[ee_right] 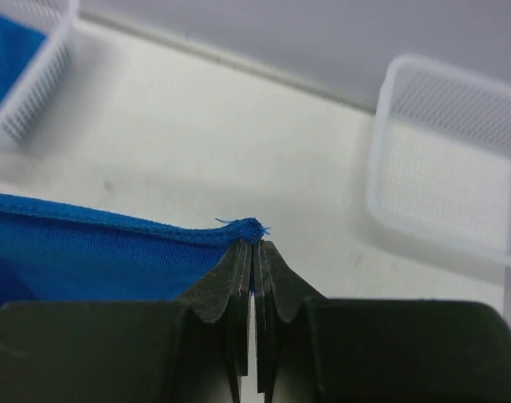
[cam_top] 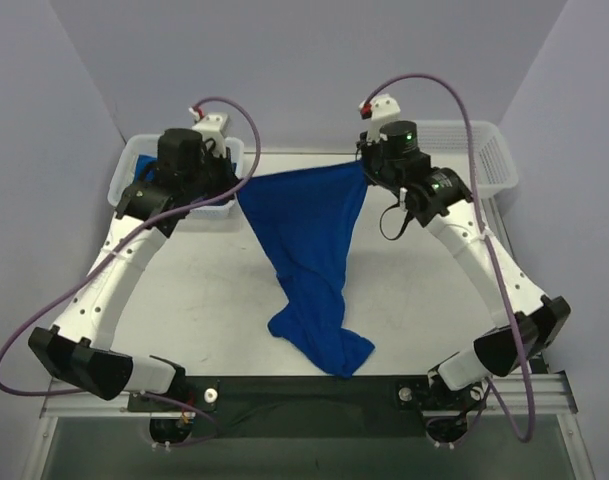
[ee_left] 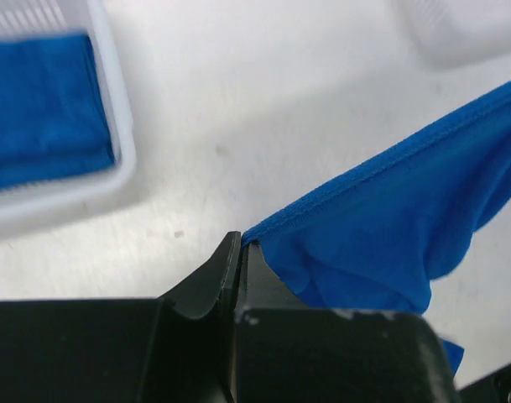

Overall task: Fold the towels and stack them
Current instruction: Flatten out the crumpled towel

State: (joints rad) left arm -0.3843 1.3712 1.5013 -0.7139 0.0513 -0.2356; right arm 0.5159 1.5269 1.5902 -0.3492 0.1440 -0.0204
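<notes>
aloft, both hands (cam_top: pixel 242 185) (cam_top: pixel 363 170) on towel (cam_top: pixel 304 230) corners

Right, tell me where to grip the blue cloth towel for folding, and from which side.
Grip the blue cloth towel at its two top corners on the hemmed edge, each from its outer side, as the left gripper and right gripper now do. The hem runs straight between them; the lower end lies twisted and bunched on the white table, offering no clean corner.

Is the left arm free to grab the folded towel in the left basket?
Probably not yet: the left gripper is shut on a corner of the stretched towel. The folded towel lies close, uncovered, in its basket.
</notes>
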